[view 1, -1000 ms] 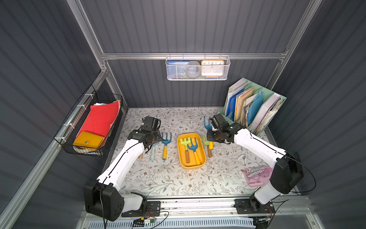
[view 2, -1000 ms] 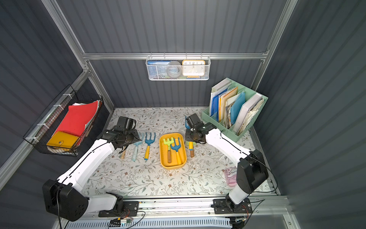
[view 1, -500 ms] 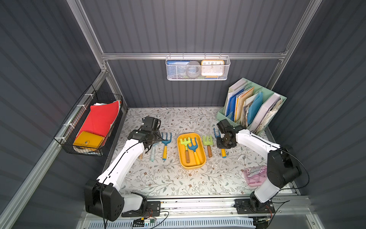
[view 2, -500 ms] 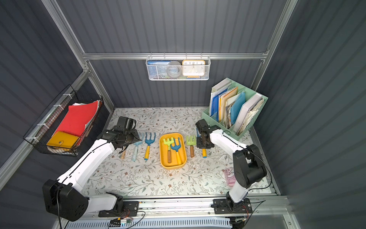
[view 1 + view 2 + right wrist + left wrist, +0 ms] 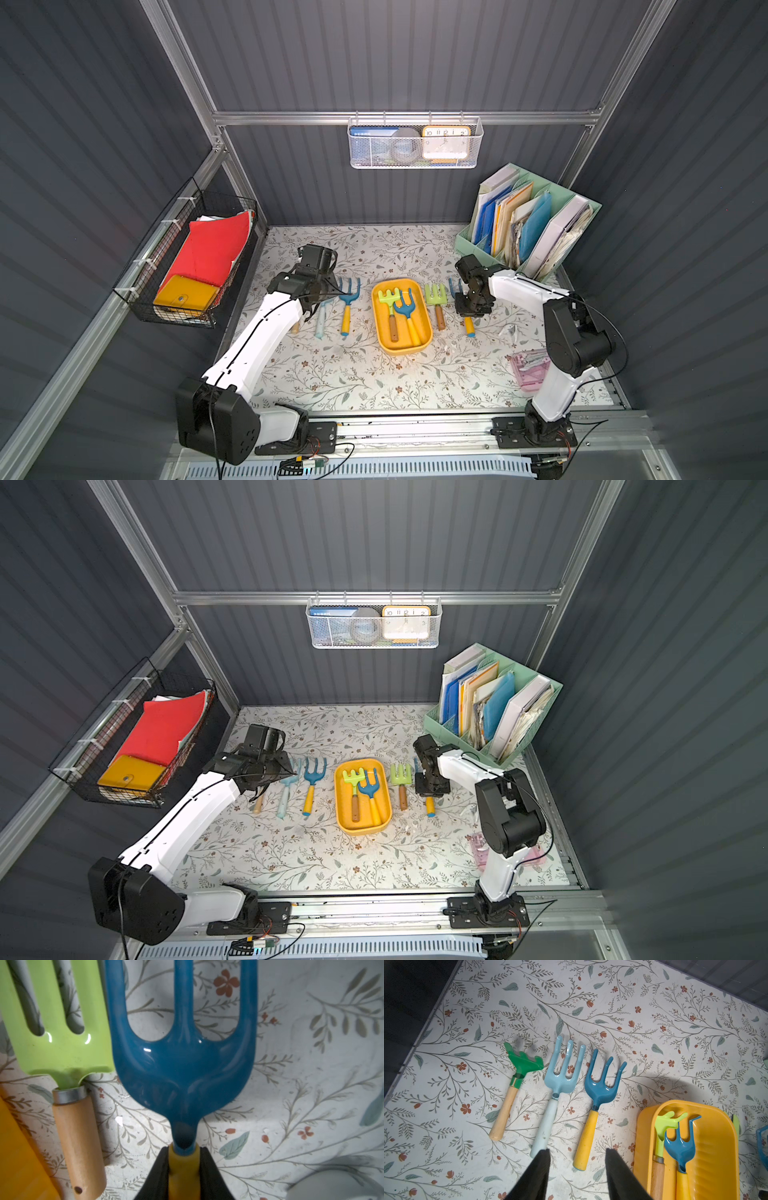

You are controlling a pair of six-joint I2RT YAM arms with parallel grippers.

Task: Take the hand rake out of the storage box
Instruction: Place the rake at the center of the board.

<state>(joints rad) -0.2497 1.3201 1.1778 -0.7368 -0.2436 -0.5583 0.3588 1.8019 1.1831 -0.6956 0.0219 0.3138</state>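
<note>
Currently, dial centred on the box, 12 toward the back wall.

Box: mid-mat, holding two tools side by side, heads toward 12. One tool, with its lime head and wooden handle, is on the 9 side. A blue claw with a yellow handle is on the 3 side, its head close against the lime tool's neck. Lime tool untouched, fully inside.

Right gripper: at 3 o'clock, outside the box, pinching the yellow handle of a blue fork just below the head. The fork runs parallel to a green fork that lies just beside it, between it and the box. Whether the blue fork rests on the mat or hangs just over it, I cannot tell.

Left gripper: at 9 o'clock, jaws spread, nothing between them, hovering above a row of three tools on the mat.

Judgement: the step in hand looks like a set-down of the blue fork. That fork is the hand rake, already taken out of the box.

Next move, as I read it: right jaws let go, leaving the blue fork beside the green fork.
</note>
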